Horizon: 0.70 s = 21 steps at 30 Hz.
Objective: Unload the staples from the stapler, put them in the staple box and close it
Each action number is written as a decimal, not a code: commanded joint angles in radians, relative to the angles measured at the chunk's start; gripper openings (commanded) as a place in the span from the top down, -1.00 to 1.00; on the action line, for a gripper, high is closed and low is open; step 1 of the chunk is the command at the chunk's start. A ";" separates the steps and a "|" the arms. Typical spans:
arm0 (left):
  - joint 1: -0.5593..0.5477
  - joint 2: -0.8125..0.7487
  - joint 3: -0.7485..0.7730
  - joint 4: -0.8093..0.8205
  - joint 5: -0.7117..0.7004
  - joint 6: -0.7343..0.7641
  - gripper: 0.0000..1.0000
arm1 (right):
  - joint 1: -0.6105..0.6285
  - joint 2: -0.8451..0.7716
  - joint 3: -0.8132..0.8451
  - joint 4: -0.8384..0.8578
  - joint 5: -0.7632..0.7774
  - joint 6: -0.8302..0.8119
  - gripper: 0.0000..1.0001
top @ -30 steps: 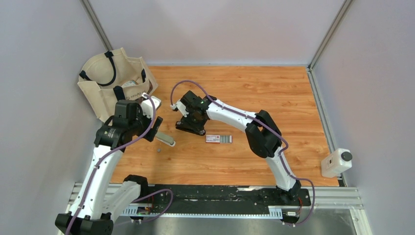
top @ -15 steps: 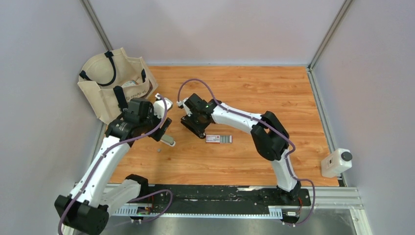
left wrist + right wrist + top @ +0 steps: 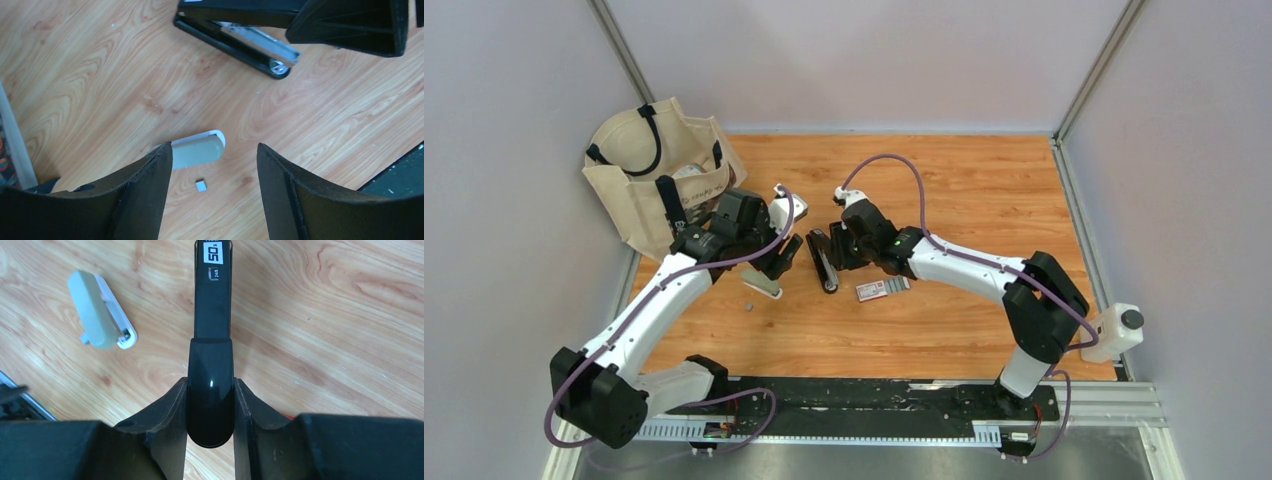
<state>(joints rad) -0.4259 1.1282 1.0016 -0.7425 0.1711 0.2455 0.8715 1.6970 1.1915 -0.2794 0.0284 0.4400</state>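
The black stapler is held above the wooden table, pointing toward the near edge. My right gripper is shut on its glossy top arm, fingers on either side of the rounded end. The left wrist view shows the stapler with silvery metal along one side. My left gripper is open and empty, just left of the stapler and above the table. A tiny grey metallic piece, a short staple strip, lies on the wood between its fingers; it also shows in the top view.
A pale grey-beige oblong object lies left of the stapler, under my left gripper. A small flat box with a red-and-white label lies right of the stapler. A canvas tote bag stands at the back left. A white bottle sits off the table's right edge.
My right gripper has swung right and turned with the stapler in it. My left gripper has moved right, toward the stapler. The labelled box has shifted and tilted slightly.
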 commanded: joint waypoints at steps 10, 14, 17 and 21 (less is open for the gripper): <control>-0.014 0.047 -0.073 0.181 0.099 0.024 -0.44 | -0.029 -0.146 0.019 0.140 0.054 0.140 0.99; -0.017 0.097 -0.064 0.186 0.079 0.057 -0.57 | -0.046 -0.245 -0.053 0.169 0.053 0.175 1.00; -0.017 0.128 -0.032 0.161 0.146 0.031 -0.65 | -0.049 -0.312 -0.105 0.216 0.080 0.193 0.99; -0.017 0.094 -0.047 0.209 0.275 -0.014 -0.68 | -0.049 -0.350 -0.131 0.249 0.087 0.230 0.99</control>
<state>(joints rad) -0.4381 1.2598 0.9287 -0.5938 0.3065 0.2562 0.8246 1.4166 1.0695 -0.1871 0.0841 0.6109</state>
